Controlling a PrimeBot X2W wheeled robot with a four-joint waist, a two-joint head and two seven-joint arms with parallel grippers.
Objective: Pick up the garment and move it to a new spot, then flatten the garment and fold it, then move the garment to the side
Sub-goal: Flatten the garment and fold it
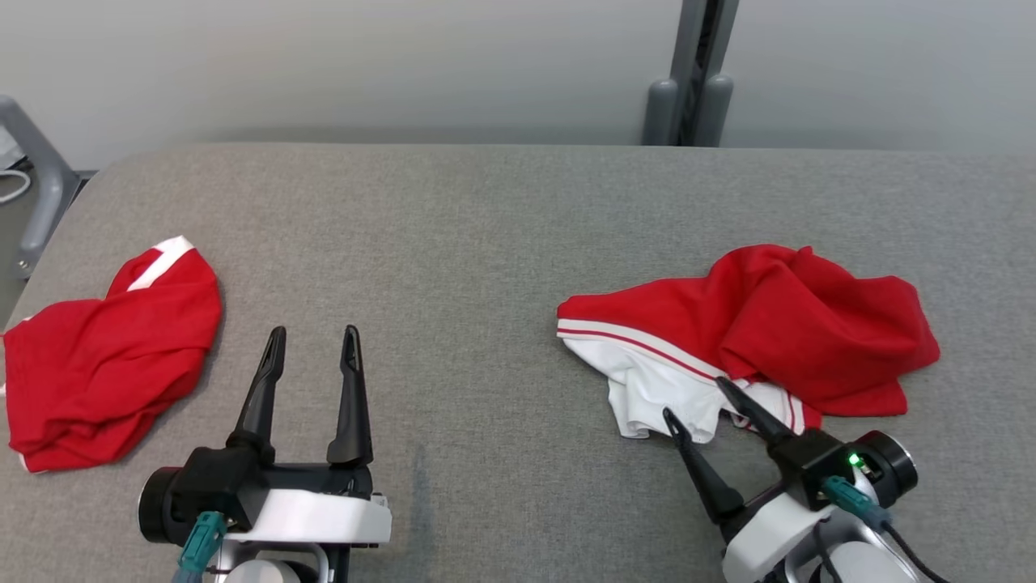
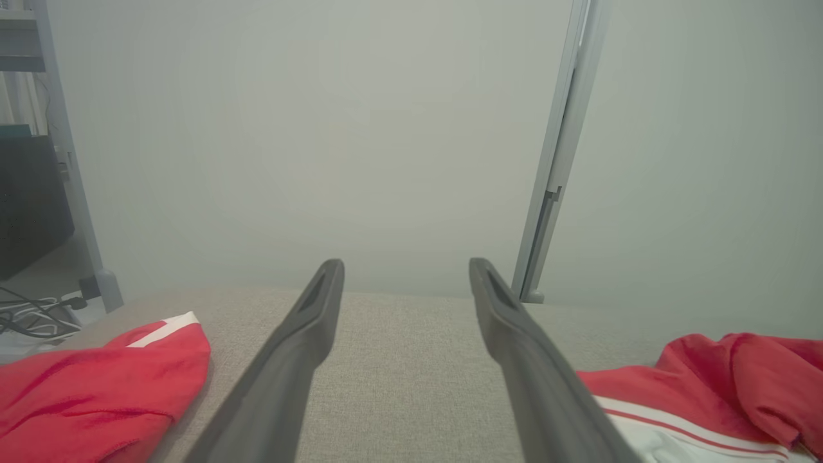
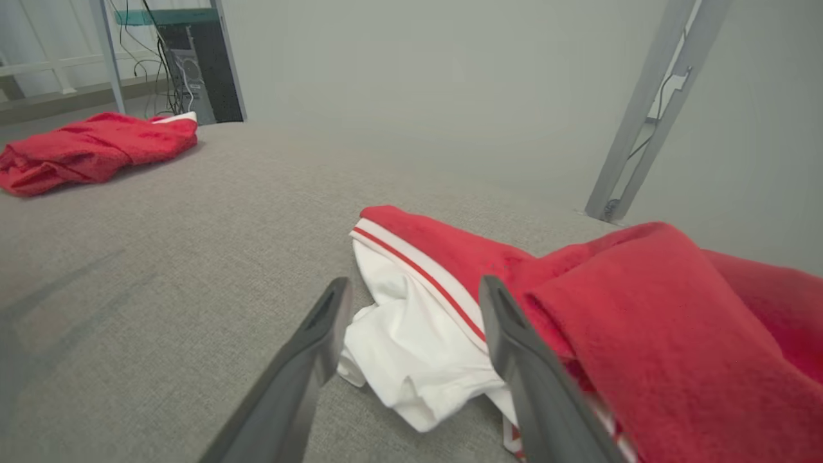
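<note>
Red and white garment [image 1: 753, 340] crumpled on grey fabric table [image 1: 486, 243].
Right gripper [image 1: 694, 397] spread wide at its white edge; left gripper [image 1: 315, 329] spread over bare table.

the left gripper [image 1: 314, 332], two long dark tapered fingers on a black and white wrist, sits at the lower left of the head view, fingers pointing straight up that view, spread wide and empty. the right gripper [image 1: 694, 397], of the same build, sits at the lower right, angled up and to the left of that view, fingers likewise parted, gripping nothing.
</note>
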